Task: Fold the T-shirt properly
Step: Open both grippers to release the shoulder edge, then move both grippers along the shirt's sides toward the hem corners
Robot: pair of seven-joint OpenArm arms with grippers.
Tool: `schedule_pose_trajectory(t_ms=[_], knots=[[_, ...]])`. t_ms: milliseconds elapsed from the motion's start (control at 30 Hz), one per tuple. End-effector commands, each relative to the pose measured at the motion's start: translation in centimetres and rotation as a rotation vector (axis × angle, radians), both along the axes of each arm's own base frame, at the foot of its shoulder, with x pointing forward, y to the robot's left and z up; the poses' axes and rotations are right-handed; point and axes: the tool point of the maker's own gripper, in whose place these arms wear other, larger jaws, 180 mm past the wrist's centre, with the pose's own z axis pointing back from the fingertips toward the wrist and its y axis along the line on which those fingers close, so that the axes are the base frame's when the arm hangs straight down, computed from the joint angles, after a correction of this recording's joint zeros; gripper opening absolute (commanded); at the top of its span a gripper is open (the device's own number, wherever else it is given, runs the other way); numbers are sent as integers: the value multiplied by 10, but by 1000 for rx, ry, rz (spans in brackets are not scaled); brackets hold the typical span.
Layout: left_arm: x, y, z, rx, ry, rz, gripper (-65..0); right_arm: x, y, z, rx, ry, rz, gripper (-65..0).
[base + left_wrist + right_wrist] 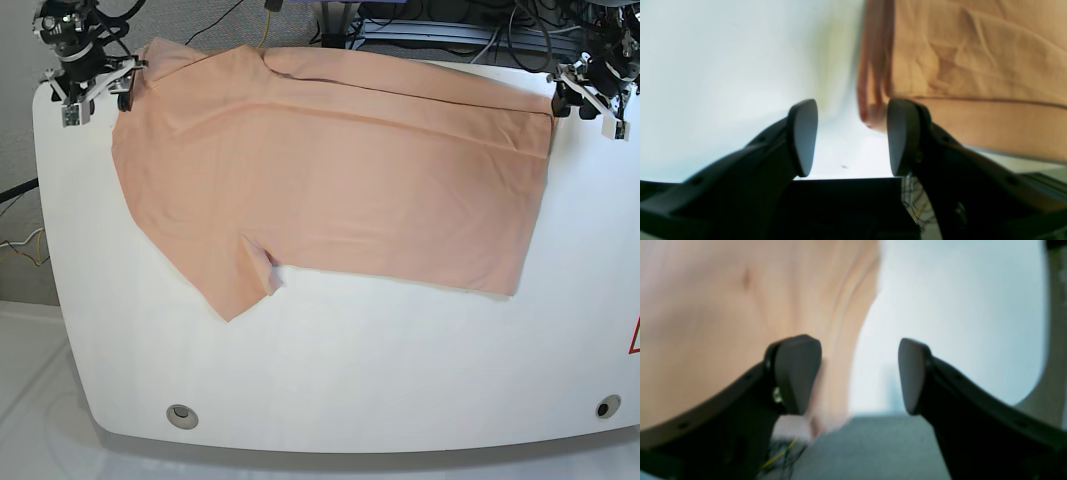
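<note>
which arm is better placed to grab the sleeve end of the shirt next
Right: its open claw is nearer to the T-shirt's sleeve end, while the left claw, also open, is at the hem corner.

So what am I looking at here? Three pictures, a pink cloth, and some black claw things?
It is a robot with two arms, meant to fold the T-shirt. The wide picture looks down on a white table where the peach shirt lies spread flat, one sleeve pointing toward the camera. The other two pictures come from small cameras on the robot's wrists, so each looks out between its own two black fingers. The left hand is at the shirt's far corner on the picture's right; the right hand is at the far corner on the left. In both close-ups, the left hand and right hand are open, with cloth beside them but nothing gripped.
</note>
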Motion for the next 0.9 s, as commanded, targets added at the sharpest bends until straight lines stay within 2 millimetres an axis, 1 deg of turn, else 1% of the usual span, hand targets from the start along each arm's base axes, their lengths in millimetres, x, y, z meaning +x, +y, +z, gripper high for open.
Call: schedule_pose_trajectory(t_ms=[0,100,233,300,433,567,633,767,867], knots=[[14,9,15,29,-54,-16,-329,28,-14,21,-41,-71,19,-275],[21,12,19,34,-71,-16,-328,41,-19,28,-52,-98,21,-279],[29,9,23,31,-93,-25,-329,58,-21,37,-60,-135,31,-280],[43,-4,23,13,-118,-44,-333,76,-17,44,-58,-167,56,-271],[60,-15,28,1,-156,-66,-335,90,-14,49,-46,-198,66,-271],[83,-24,38,-9,-215,-88,-342,107,-8,55,-34,-230,81,-269],[103,-36,42,-33,-246,-110,-343,128,-3,66,-31,-272,103,-265],[123,-39,53,-38,-295,-118,-347,146,5,67,-13,-285,124,-265],[131,-39,59,-38,-316,-118,-347,159,9,65,6,-287,133,-263]])
